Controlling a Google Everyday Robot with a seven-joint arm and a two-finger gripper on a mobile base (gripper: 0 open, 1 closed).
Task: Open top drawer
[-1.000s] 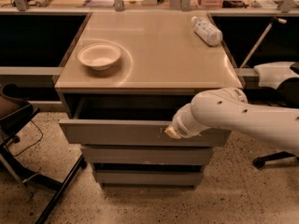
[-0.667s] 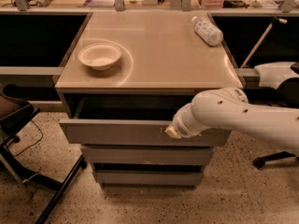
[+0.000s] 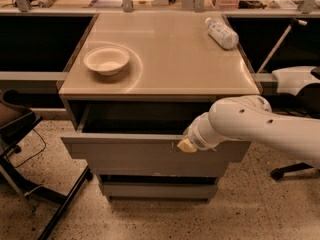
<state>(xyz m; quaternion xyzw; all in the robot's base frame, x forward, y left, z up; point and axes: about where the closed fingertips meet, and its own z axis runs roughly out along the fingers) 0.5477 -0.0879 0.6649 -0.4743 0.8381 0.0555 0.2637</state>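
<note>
The top drawer (image 3: 140, 156) is seen drawn out of the cabinet toward the camera, so that a dark gap of open interior is shown between its grey front and the cabinet's upper edge. The long axis of the front is laid left to right across the view, and its flat face is turned toward the camera and the floor ahead. The left end of the front is fully exposed, while the right end is covered by the white arm (image 3: 260, 126), which is reached in from the right. The gripper (image 3: 186, 145) is placed at the top edge of the front, right of its middle; its grasp is hidden by the wrist, so its state is not to be made out. Below, a narrower lower drawer front (image 3: 157, 189) is set back under the overhang. Speckled floor (image 3: 165, 219) is left open in front of the drawer, bounded on the left by a dark chair frame (image 3: 60, 211) whose leg is angled close to the cabinet's lower left corner. On the tabletop (image 3: 170, 66), a white bowl (image 3: 106, 60) is set near the left edge and a bottle (image 3: 222, 33) is laid on its side at the far right corner.
</note>
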